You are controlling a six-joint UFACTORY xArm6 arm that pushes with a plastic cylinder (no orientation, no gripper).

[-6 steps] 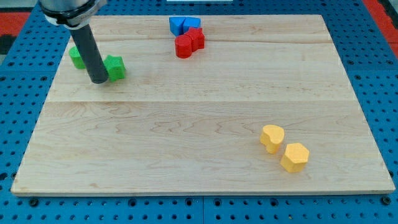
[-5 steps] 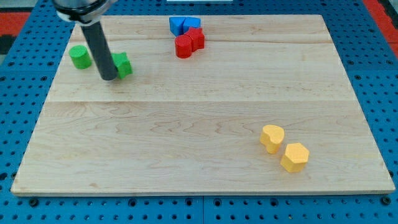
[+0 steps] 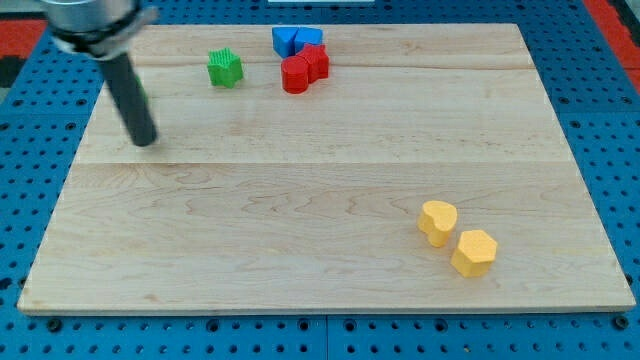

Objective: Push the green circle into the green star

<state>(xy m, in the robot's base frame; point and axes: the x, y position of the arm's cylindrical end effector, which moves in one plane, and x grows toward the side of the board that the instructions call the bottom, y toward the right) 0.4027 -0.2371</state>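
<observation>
Resetting after a stray shove: the star has skidded away from the circle.
At the bench's (image 3: 300, 260) left, my tip (image 3: 145, 141) has swung back in front of the green circle (image 3: 141, 96), only a sliver showing behind the rod; no gripper shows, nothing is held. The green star (image 3: 225, 68) now sits well right, near the red blocks (image 3: 305, 68), so the push is longer.

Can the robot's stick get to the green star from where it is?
Probably yes. My tip sits toward the view's left, and the green star lies up and to its right with only bare wood between them. The red blocks sit beyond the star, not in the way.
</observation>
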